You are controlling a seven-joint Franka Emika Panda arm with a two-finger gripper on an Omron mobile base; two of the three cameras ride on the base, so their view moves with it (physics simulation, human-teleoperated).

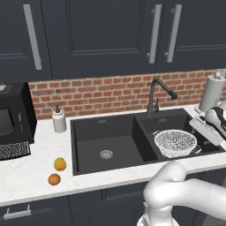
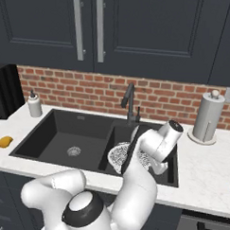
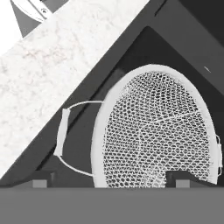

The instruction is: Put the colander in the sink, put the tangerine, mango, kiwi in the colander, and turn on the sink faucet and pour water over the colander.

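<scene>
You have the white arm bent forward from its base, elbow raised, wrist reaching down over the right basin of the matte black double-basin sink [image 1: 88, 137]. In the hand view the end effector [image 3: 109, 178] has its two grey finger tips spread wide, one on each side of the round white perforated colander [image 1: 175, 142], and grips nothing. The colander sits in that right basin, apart from the fingers, its thin wire handle toward the white marble tabletop [image 1: 26, 172]. The tall thin black faucet [image 1: 158, 93] rises behind the divider. Left of the sink, the yellow-orange mango [image 1: 60, 164] and the deep orange tangerine [image 1: 54, 179] lie near each other on the tabletop
</scene>
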